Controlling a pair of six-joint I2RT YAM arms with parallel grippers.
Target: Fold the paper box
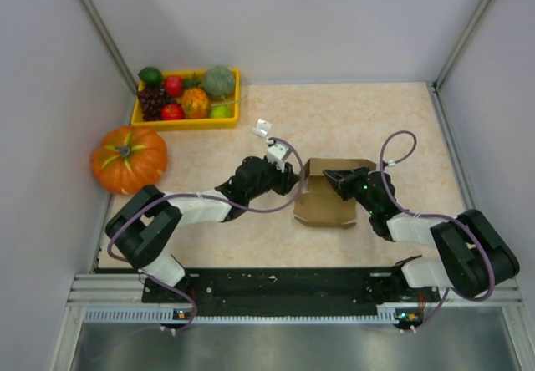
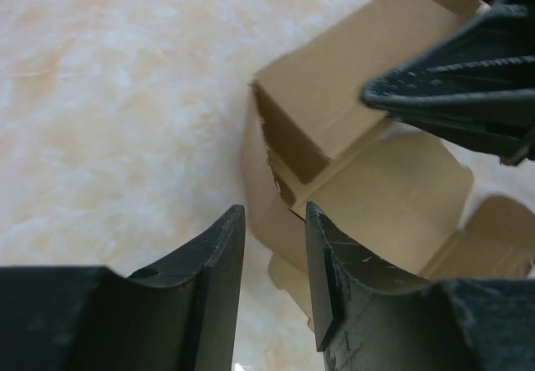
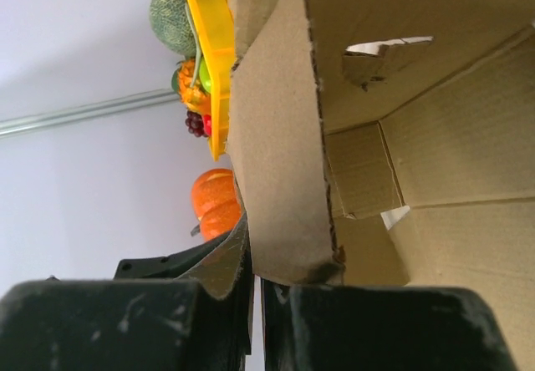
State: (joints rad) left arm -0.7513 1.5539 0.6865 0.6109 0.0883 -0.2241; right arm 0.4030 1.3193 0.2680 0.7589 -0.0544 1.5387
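Note:
The paper box [image 1: 326, 197] is brown kraft cardboard, partly folded, with open flaps, lying at mid-table. My left gripper [image 1: 294, 179] is at its left edge. In the left wrist view it [image 2: 274, 221] is open, and a flap of the box [image 2: 368, 195] lies just past and partly between its fingertips. My right gripper [image 1: 338, 179] reaches over the box from the right. In the right wrist view it [image 3: 255, 283] is shut on the edge of an upright box wall [image 3: 280, 154]. Its black fingers also show in the left wrist view [image 2: 468, 87].
An orange pumpkin [image 1: 129, 159] stands at the left wall. A yellow tray [image 1: 185, 123] of fruit sits at the back left. A tiny white object [image 1: 264, 128] lies behind the left gripper. Grey walls enclose the table on three sides.

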